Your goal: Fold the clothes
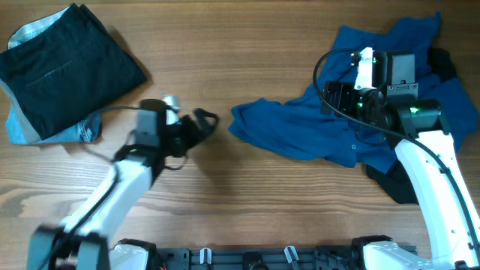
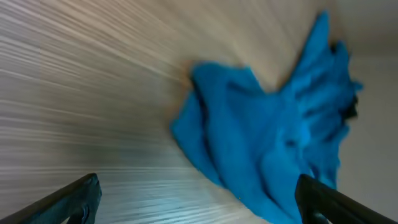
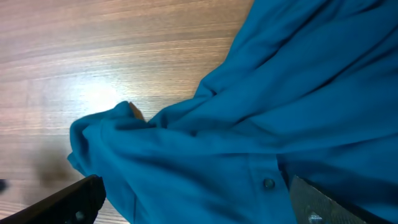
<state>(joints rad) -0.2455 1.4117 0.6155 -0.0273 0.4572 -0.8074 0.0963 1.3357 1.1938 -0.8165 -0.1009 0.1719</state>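
Blue shirt (image 1: 300, 133) under right jaws, ahead of left jaws

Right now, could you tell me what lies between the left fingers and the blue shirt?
Only bare table between left fingers and blue shirt, per the overhead view.

Folded pile (image 1: 67, 67) left, shirt (image 1: 315, 131) right

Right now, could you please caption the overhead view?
Left gripper open beside crumpled blue shirt, right gripper over it, folded dark trousers top-left.
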